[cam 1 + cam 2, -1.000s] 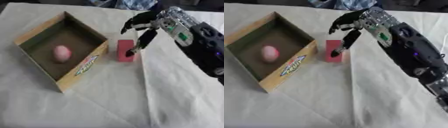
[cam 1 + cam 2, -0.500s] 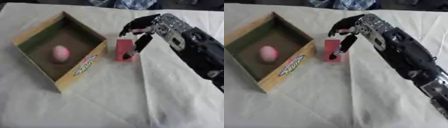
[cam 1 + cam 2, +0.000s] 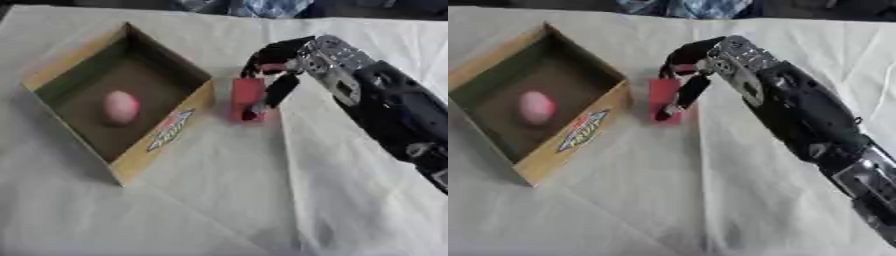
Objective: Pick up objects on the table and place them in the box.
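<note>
1. A red block [image 3: 247,99] stands on the white cloth [image 3: 262,190], just beside the box's right wall.
2. The right hand [image 3: 282,70], at the block's 2 o'clock, curls its fingers [image 3: 278,91] around the block, thumb at its front face, fingertips at its back.
3. The cardboard box [image 3: 166,131], at the block's 9 o'clock, holds a pink egg-shaped object [image 3: 120,106].

An egg-shaped thing [image 3: 120,107] lies in the box [image 3: 166,132], a block [image 3: 246,99] just right.
</note>
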